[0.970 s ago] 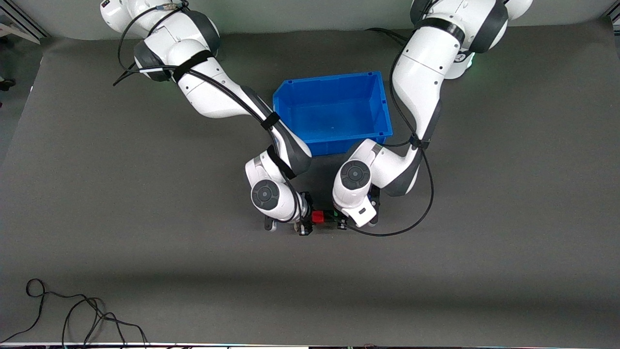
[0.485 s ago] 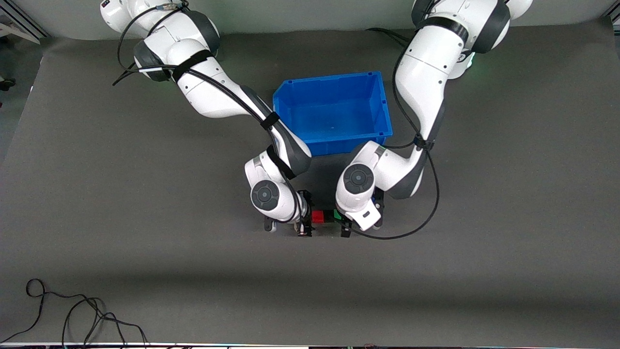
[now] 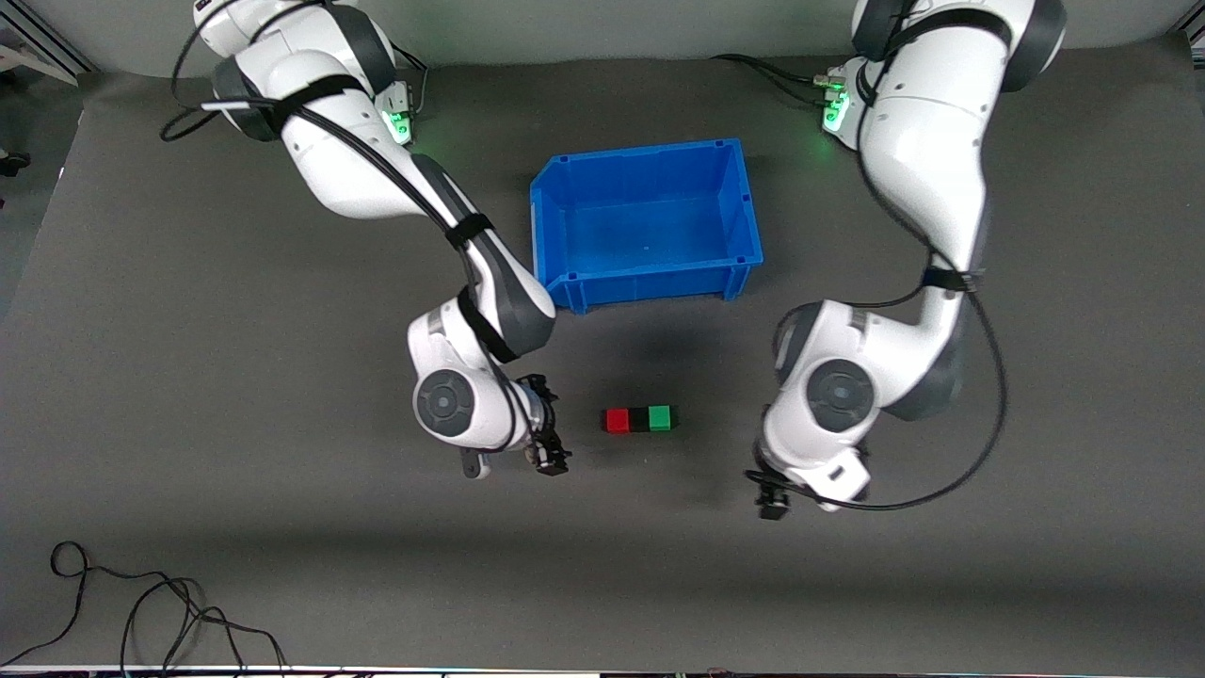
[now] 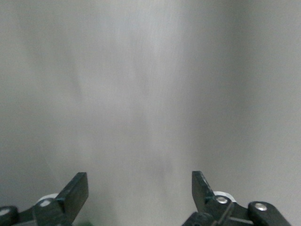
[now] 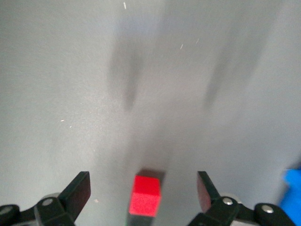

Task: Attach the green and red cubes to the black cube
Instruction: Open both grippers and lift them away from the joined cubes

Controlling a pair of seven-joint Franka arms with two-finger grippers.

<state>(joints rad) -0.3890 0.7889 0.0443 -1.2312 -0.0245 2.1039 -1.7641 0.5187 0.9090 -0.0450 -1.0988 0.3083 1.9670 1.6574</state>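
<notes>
Bench (image 3: 188, 377): a dark grey mat carrying every object. Blue bin (image 3: 646, 222): empty, set mid-bench toward the edge where the arm bases stand.

Left arm: its left gripper (image 3: 774, 496) hangs over bare bench toward the left arm's end, jaws spread with nothing between them; the left wrist view shows only mat between the two fingers (image 4: 75, 193). Right arm: its right gripper (image 3: 549, 454) hangs over bare bench toward the right arm's end, jaws likewise spread and empty.

Cube row, mid-bench, nearer the front camera than the bin: red cube (image 3: 617, 420), black cube (image 3: 639, 420) and green cube (image 3: 660, 417) lie touching in a line, black in the middle, red toward the right arm's end, green toward the left arm's. The right wrist view shows the red cube (image 5: 146, 201) ahead of the open jaws, clear of both.

Step in hand, judged: retreat after joining. Done well, each gripper withdraws with jaws kept wide and lifts clear, so no finger brushes the row and parts it.

Change from half a second earlier: both grippers then stood at the ends of the row; each has since drawn away toward its own end of the bench, and the row lies exposed where it was.
</notes>
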